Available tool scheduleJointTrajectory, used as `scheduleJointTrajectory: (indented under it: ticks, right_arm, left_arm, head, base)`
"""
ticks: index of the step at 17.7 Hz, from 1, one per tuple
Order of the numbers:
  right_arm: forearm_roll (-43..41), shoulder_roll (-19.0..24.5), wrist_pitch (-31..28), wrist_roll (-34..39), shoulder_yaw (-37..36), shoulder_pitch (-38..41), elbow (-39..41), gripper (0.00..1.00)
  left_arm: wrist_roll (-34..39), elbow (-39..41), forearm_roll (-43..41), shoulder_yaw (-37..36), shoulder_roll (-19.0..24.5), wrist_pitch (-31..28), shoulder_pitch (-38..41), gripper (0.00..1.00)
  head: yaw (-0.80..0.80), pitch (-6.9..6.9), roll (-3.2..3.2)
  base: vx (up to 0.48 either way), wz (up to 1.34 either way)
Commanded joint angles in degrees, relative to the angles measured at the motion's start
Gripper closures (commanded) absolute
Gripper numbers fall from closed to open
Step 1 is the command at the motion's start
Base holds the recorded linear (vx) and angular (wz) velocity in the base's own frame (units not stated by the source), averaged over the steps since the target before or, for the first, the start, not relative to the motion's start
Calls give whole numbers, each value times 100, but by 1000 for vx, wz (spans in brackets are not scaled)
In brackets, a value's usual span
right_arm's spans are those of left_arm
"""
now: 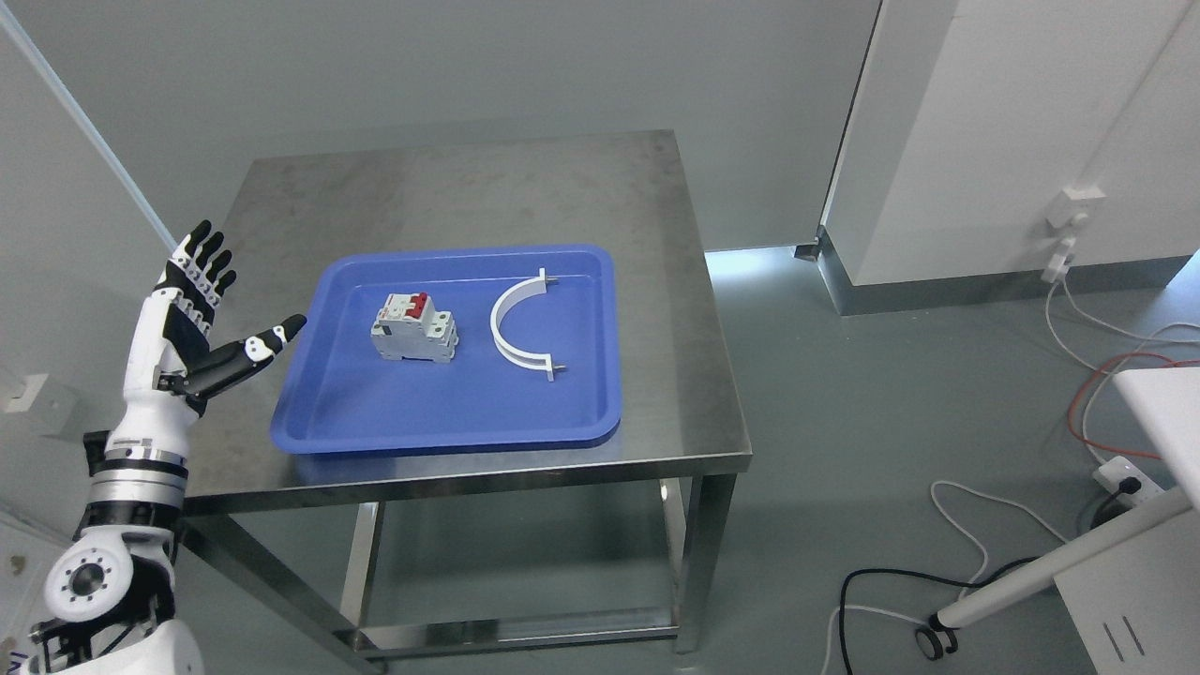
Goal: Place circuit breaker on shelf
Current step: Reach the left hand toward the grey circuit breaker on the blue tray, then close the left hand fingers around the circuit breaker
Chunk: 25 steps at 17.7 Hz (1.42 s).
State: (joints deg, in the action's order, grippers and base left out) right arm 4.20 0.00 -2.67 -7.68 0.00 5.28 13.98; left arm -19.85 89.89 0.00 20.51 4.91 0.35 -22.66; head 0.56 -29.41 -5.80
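Observation:
A grey circuit breaker (413,327) with red switches lies in a blue tray (450,412) on a steel table (469,187). My left hand (211,314) is raised at the table's left edge, fingers spread and empty, thumb pointing toward the tray. It is left of the breaker and apart from it. My right arm is out of view. No shelf shows in this view.
A white curved clamp (514,323) lies in the tray right of the breaker. A white wall stands at the back right. Cables (1097,328) and a power strip (1125,478) lie on the floor at right, beside a white wheeled stand (1059,562).

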Motion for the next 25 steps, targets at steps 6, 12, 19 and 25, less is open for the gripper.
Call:
scheduleJointTrajectory:
  ticks: [6,12,19,25]
  right_arm:
    - [2,-100,-182,-14,114,0,0,0]
    - [2,-100,-190,-5,114,0,0,0]
    - [-7,-100,-190,-14,114,0,0,0]
    - [2,-100,-190,-14,114,0,0,0]
  left_arm:
    - [-71,-120,-150,-959,79,71,-141,0]
    - [-691,-436,-1124,-2323,1257,0,-722,11]
    - [-1619,-1331,-2407,-2280,1258,-52,-1292,16]
    - [-1627,-1729,-2672,-2209,1276,-8,-1637,33]
  head:
    - [0,0,0]
    - [0,0,0]
    - [0,0,0]
    - [0,0,0]
  base:
    - [-3,-16]
    - [0,0]
    - [0,0]
    - [0,0]
